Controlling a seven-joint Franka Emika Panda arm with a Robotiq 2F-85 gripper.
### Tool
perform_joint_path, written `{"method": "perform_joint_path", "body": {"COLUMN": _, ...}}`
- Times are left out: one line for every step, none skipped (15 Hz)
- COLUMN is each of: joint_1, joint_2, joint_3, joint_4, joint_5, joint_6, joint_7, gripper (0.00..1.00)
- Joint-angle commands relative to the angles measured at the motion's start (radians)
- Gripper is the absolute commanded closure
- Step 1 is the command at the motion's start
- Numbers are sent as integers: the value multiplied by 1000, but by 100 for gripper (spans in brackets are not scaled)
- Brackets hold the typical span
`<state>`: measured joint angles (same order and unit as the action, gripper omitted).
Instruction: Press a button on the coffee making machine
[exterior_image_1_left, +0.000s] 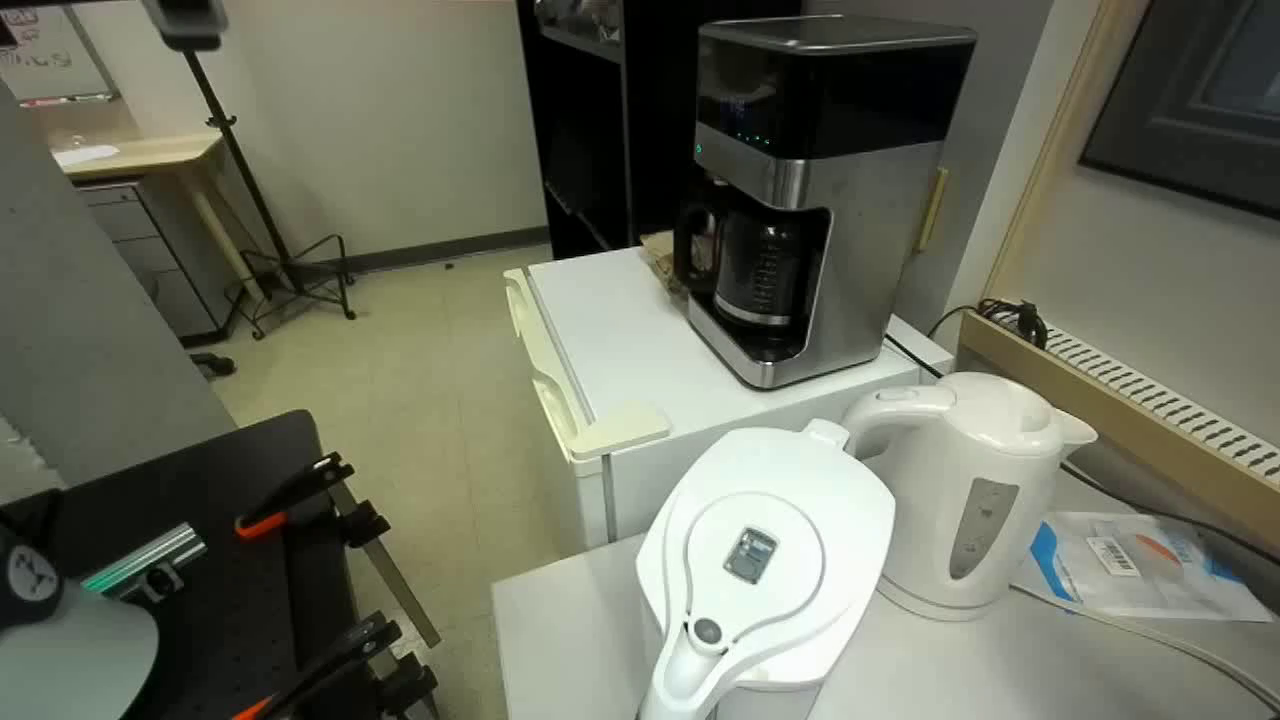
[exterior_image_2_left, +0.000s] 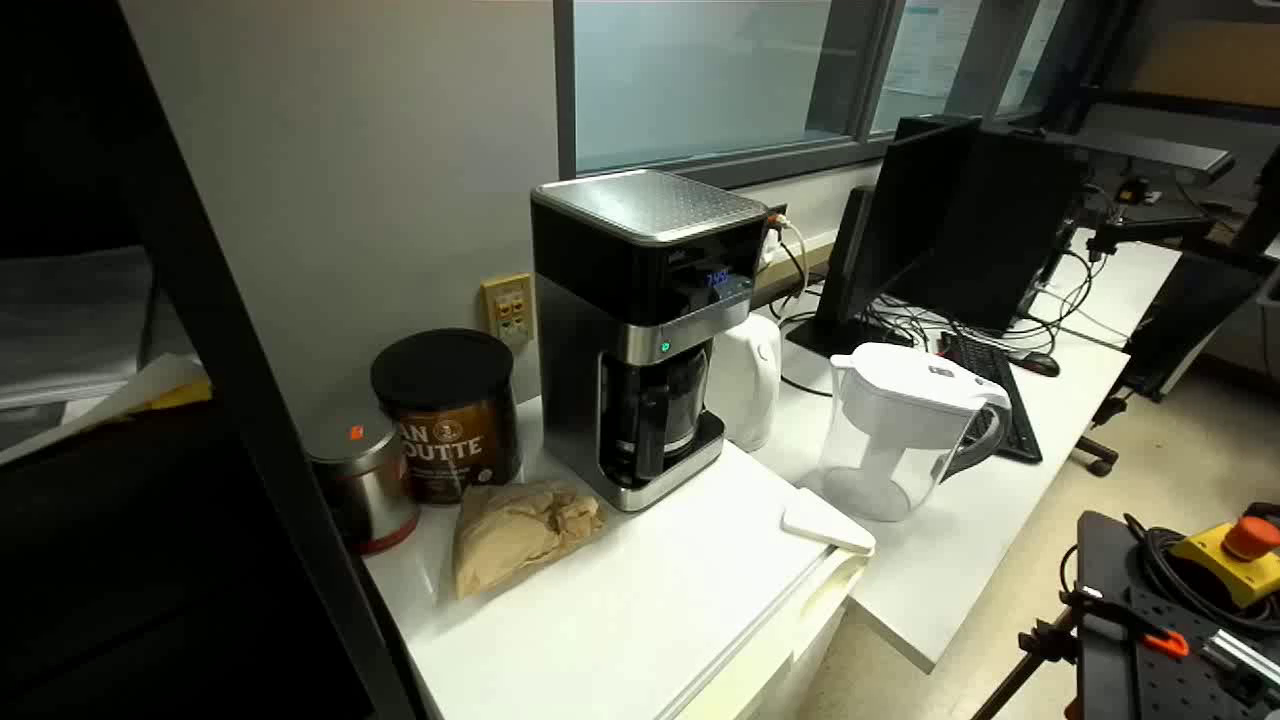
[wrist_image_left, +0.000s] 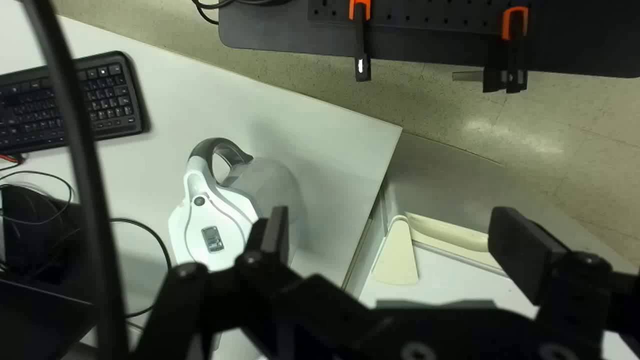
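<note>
- So that it can be reached, presumably, the coffee maker stands on the fridge, lit front turned outward.
- Gripper: fingers spread, nothing held between them; for pressing, bringing the tips together would likely suit better.

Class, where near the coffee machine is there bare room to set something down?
Free: atop the boxy white unit, between the tall black-silver coffee machine, brown paper bag and cream wedge-shaped cap; also the white desk corner beside the clear white-lidded pitcher. Crowded: beside the bag, where a round brown tin and steel canister stand.
</note>
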<state>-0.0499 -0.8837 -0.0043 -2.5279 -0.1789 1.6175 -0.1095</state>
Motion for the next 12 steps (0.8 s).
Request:
{"method": "perform_joint_path", "body": {"joint_1": 20, "joint_2": 1, "joint_3": -13, "joint_4": 3, "joint_5": -9, "joint_6": -4, "joint_7": 12, "gripper": 0}}
{"method": "perform_joint_path", "body": {"joint_1": 20, "joint_2": 1, "joint_3": -13, "joint_4": 3, "joint_5": -9, "joint_6": -4, "joint_7": 12, "gripper": 0}}
{"method": "perform_joint_path", "body": {"joint_1": 20, "joint_2": 1, "joint_3": -13, "joint_4": 3, "joint_5": -9, "joint_6": -4, "joint_7": 12, "gripper": 0}}
{"method": "perform_joint_path", "body": {"joint_1": 20, "joint_2": 1, "joint_3": -13, "joint_4": 3, "joint_5": -9, "joint_6": -4, "joint_7": 12, "gripper": 0}}
{"method": "perform_joint_path", "body": {"joint_1": 20, "joint_2": 1, "joint_3": -13, "joint_4": 3, "joint_5": -9, "joint_6": -4, "joint_7": 12, "gripper": 0}}
{"method": "perform_joint_path", "body": {"joint_1": 20, "joint_2": 1, "joint_3": -13, "joint_4": 3, "joint_5": -9, "joint_6": -4, "joint_7": 12, "gripper": 0}}
{"method": "perform_joint_path", "body": {"joint_1": 20, "joint_2": 1, "joint_3": -13, "joint_4": 3, "joint_5": -9, "joint_6": -4, "joint_7": 12, "gripper": 0}}
{"method": "perform_joint_path", "body": {"joint_1": 20, "joint_2": 1, "joint_3": -13, "joint_4": 3, "joint_5": -9, "joint_6": -4, "joint_7": 12, "gripper": 0}}
{"method": "perform_joint_path", "body": {"joint_1": 20, "joint_2": 1, "joint_3": -13, "joint_4": 3, "joint_5": -9, "joint_6": -4, "joint_7": 12, "gripper": 0}}
{"method": "perform_joint_path", "body": {"joint_1": 21, "joint_2": 4, "joint_3": -12, "joint_4": 1, "joint_5": -14, "joint_6": 0, "joint_7": 8, "gripper": 0}}
{"method": "perform_joint_path", "body": {"joint_1": 26, "joint_2": 12, "joint_3": -8, "joint_4": -4, "joint_5": -23, "joint_6": 16, "joint_7": 4, "gripper": 0}}
{"method": "perform_joint_path", "body": {"joint_1": 31, "joint_2": 17, "joint_3": -6, "joint_4": -9, "joint_5": -28, "joint_6": 32, "joint_7": 1, "gripper": 0}}
